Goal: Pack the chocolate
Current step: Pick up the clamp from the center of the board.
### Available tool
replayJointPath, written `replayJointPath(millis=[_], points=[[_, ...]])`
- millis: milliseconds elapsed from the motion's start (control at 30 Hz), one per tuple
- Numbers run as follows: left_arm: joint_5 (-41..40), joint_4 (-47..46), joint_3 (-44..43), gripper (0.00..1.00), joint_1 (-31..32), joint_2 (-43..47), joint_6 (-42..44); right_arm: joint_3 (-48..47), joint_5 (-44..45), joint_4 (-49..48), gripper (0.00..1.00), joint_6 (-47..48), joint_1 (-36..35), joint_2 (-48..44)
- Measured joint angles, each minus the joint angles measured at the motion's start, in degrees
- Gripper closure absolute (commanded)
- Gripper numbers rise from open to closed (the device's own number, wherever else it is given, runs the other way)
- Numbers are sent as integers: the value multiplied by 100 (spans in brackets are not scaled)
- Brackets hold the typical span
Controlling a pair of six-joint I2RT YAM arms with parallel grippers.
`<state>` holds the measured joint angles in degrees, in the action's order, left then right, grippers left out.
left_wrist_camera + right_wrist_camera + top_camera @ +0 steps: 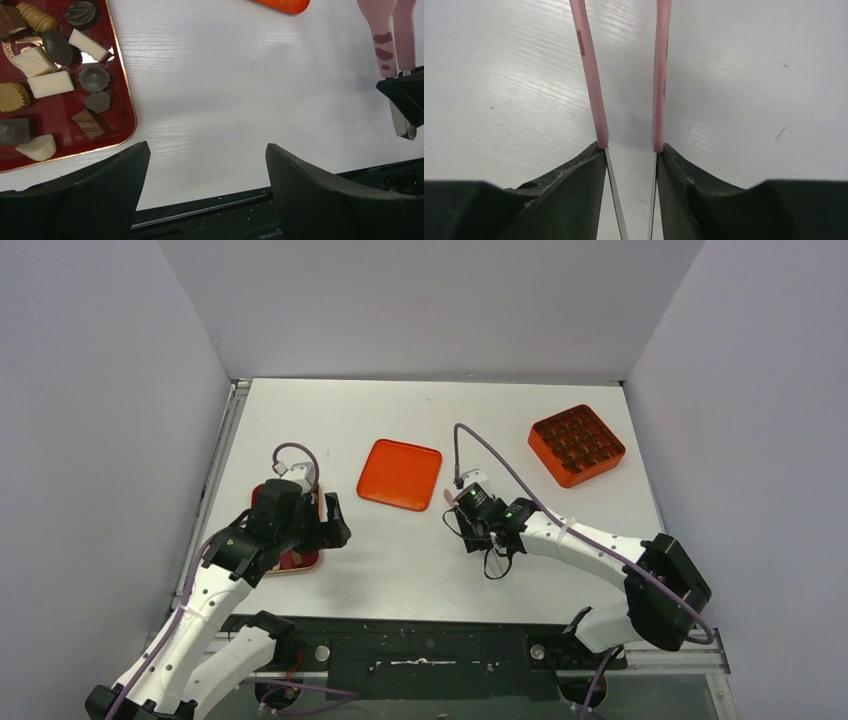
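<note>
The left gripper [207, 150] hangs open beside the tray [116, 75] of chocolate [50, 82] at the left edge of the table [420, 560], while the right gripper [630, 147] clamps pink tongs [591, 90] near its middle.

White shells on left arm [205, 595] and right arm [590, 545], joined by blocky black housings. Thin purple cable [500, 465] looped over each wrist. Small green lights [466, 495] near right wrist. Matte black, wedge-shaped fingers [310, 195] on left gripper [207, 147], same on right gripper [630, 147].
</note>
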<state>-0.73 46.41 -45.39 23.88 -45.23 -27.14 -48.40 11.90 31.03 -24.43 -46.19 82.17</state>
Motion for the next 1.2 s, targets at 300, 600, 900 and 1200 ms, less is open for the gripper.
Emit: replayJointPath(millis=[300, 600, 900, 1200], points=[[632, -695, -232, 16, -7, -546, -595, -979, -431, 717, 60, 374, -354, -535], [1572, -2144, -251, 16, -17, -802, -1178, -1464, -612, 927, 61, 564, -1353, -527], [1862, -2638, -249, 16, -46, -1274, -1292, -1764, -682, 844, 61, 699, -1526, -459], [1663, -2367, -151, 17, -48, -1456, -1145, -2022, -673, 855, 61, 758, -1578, -472]])
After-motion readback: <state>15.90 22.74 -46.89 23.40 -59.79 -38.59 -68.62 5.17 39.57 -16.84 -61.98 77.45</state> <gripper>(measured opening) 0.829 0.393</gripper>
